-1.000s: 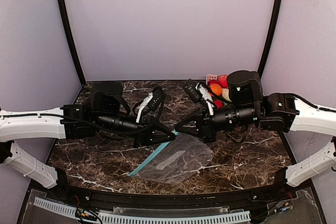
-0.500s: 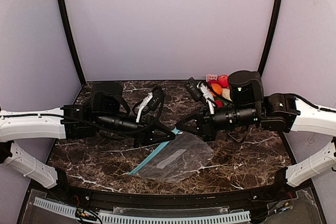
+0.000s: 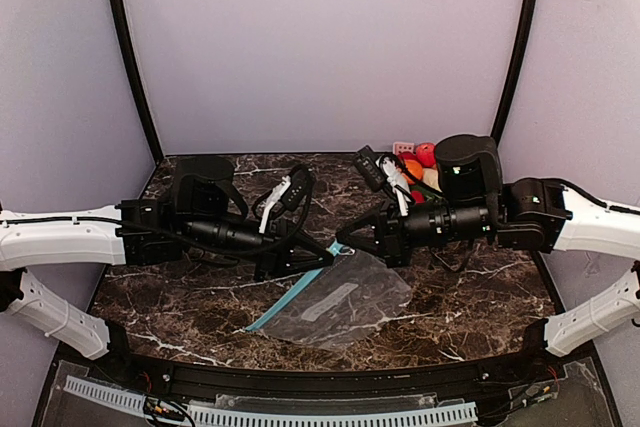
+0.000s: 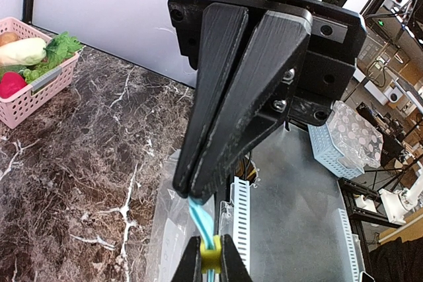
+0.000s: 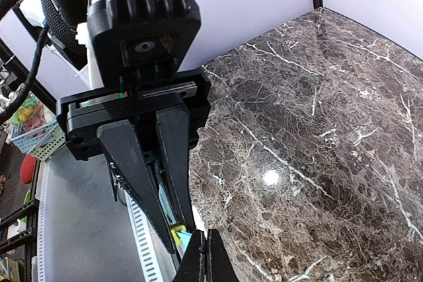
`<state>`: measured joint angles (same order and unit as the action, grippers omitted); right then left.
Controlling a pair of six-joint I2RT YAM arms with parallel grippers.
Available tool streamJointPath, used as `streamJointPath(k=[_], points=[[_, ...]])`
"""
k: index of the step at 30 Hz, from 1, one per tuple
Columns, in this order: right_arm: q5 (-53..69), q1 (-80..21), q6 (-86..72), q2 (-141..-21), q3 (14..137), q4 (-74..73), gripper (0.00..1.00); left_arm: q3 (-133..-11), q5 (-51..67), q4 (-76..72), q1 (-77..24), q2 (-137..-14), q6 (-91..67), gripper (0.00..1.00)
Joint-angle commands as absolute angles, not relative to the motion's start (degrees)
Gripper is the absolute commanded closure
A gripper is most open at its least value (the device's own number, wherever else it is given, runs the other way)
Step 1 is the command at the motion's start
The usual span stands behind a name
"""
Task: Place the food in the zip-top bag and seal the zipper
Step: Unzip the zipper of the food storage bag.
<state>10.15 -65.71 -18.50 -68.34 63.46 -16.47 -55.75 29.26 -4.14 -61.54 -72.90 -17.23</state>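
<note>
Where the two arms meet above the marble table, items run as follows.

Left gripper: fingers closed tight on the yellow slider, which sits on the teal zipper.

Zip-top bag: clear, crinkled, held up above the table just below and between the two grippers, zipper edge to its left and slanting up to them.

Right gripper: clamped shut, pinching the upper end of the zipper strip, tip to tip with the left gripper.

Pink basket: far right corner, well apart from the bag; holds the food, namely a pale gourd and a leafy green vegetable.
</note>
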Motion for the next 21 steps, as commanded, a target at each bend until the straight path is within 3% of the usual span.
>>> streamJointPath(k=[1, 21], points=[[4.0, -65.3, -19.2, -67.7, 63.0, -16.6, 1.0, -54.6, 31.5, -3.0, -61.7, -72.3, -17.5, 0.99], [0.2, -65.2, -20.8, -67.9, 62.7, -16.8, 1.0, -52.6, 31.1, -4.0, -61.7, -71.1, -18.3, 0.99]])
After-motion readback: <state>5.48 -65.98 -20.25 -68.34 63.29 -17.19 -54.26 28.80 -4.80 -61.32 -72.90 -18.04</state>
